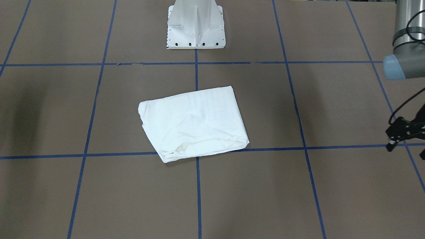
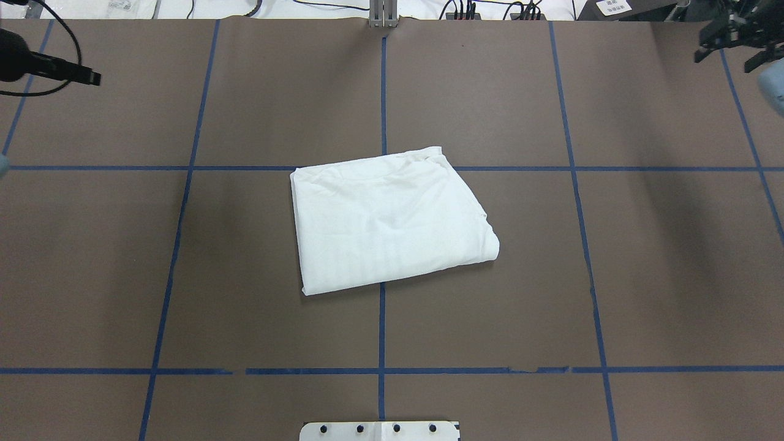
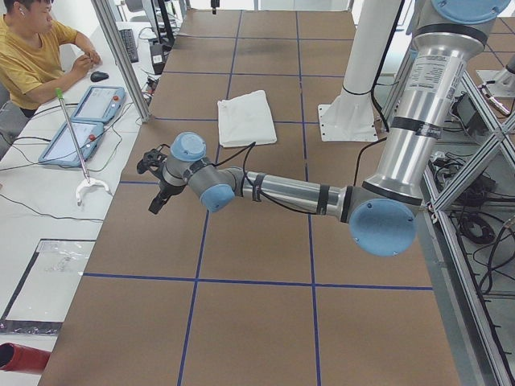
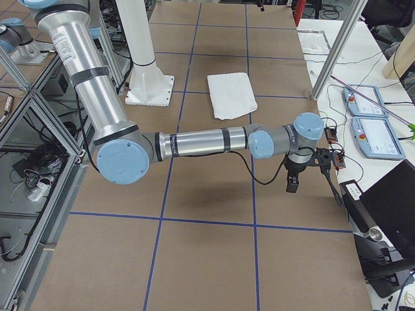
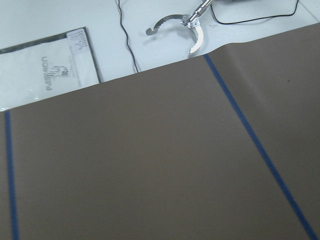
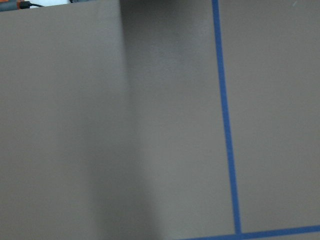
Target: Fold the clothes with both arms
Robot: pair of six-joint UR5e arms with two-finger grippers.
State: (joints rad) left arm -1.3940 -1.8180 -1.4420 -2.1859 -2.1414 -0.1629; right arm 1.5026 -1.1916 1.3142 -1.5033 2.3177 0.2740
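Note:
The white shirt point(image 1: 194, 122) lies folded into a compact rectangle at the table's middle, also in the overhead view point(image 2: 389, 217). No label or print shows. Both arms are drawn back to the table's ends, far from it. My left gripper point(image 1: 406, 139) hovers at the far left edge point(image 2: 92, 77), looks open and holds nothing. My right gripper point(image 2: 726, 55) hovers at the far right corner, fingers spread and empty; it also shows in the exterior right view point(image 4: 310, 178). The wrist views show mostly bare brown table.
The white mounting pedestal point(image 1: 196, 30) stands at the robot's side. Blue tape lines point(image 2: 383, 331) grid the brown table. A seated operator point(image 3: 32, 56), teach pendants point(image 3: 84, 121) and a grabber tool point(image 5: 185, 27) are beyond the far edge.

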